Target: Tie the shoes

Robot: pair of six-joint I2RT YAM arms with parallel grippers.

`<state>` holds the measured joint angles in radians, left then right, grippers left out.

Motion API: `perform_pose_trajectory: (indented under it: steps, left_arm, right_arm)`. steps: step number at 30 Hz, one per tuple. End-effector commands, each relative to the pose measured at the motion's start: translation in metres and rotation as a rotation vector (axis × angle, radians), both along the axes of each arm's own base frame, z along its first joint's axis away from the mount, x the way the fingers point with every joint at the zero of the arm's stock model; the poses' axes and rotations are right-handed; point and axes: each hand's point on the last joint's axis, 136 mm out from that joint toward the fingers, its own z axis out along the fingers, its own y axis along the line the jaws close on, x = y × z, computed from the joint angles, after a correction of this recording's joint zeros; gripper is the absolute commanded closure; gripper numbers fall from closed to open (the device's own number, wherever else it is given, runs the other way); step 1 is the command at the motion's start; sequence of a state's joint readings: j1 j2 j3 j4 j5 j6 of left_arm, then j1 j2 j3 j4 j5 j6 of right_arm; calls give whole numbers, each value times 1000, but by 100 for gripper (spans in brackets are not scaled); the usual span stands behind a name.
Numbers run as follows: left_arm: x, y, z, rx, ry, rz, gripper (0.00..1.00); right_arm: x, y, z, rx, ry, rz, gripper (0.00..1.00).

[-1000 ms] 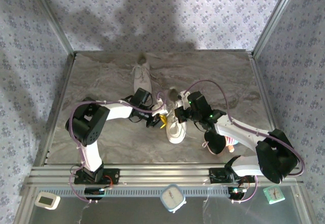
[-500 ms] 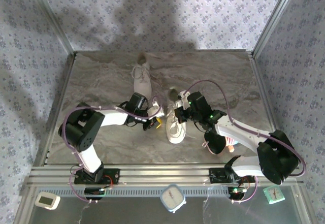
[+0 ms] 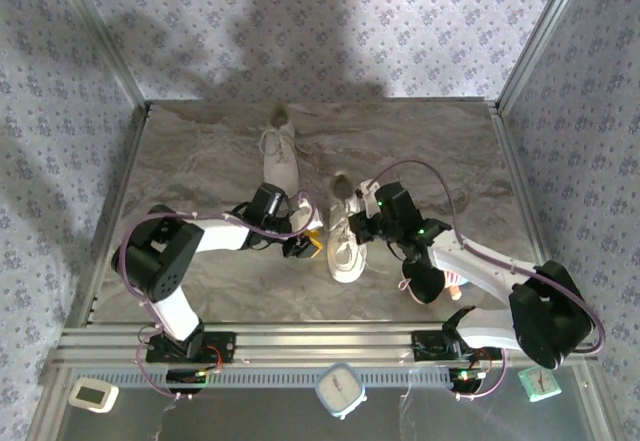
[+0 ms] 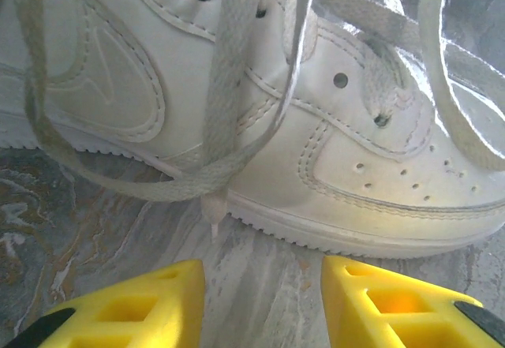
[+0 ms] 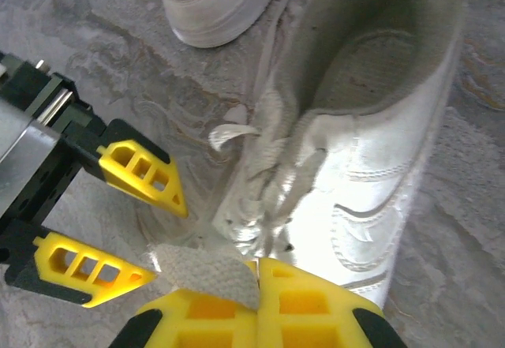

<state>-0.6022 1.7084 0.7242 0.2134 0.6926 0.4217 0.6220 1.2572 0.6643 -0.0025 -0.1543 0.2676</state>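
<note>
The near sneaker point(image 3: 347, 241) lies on the marble-patterned table point(image 3: 200, 151) between the two arms. The far sneaker point(image 3: 280, 161) lies further back, its toe close to the near one's heel opening.

The step in hand looks like gathering the near sneaker's loose lace point(image 4: 237, 87) for a knot. To do it well, the left hand point(image 4: 263, 277) should advance and rise a little, so that the drooping loop falls between its yellow fingers point(image 4: 150, 304). It should close above the hard lace tip point(image 4: 215, 220), not on it, since the tip would likely slip out. It must also stay off the sole's edge, or the whole shoe may drag. The other hand's strand should stay taut, so that the two strands remain apart.

The left hand stands partly open and holds nothing. Bare table shows in its gap, with the lace tip hanging just beyond. The right hand point(image 5: 258, 273) is closed, pinching a flat stretch of lace point(image 5: 207, 271) beside the sneaker's eyelets.
</note>
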Motion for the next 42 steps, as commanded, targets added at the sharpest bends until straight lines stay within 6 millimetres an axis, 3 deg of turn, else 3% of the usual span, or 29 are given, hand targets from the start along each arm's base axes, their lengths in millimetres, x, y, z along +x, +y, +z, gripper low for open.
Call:
perform_pose_trajectory:
  steps: [1,12,19,32,36,42]
  left_arm:
    - [-2,-12,8,-53,-13,-66,58]
    - [10,-14,5,-37,-36,-41,58]
    - [4,-20,9,-67,-2,-89,57]
    - [13,-27,3,-51,11,-118,61]
    - [17,-29,3,-50,10,-120,67]
    - [24,-24,5,-48,-22,-73,92]
  right_arm:
    - [0,-7,-2,27,24,-33,100]
    - [2,-15,-7,19,44,-63,100]
    - [2,-16,-7,16,51,-68,100]
    - [2,-16,-6,16,49,-59,100]
    - [1,-15,-6,15,49,-59,100]
    - [0,-15,-6,9,47,-57,100]
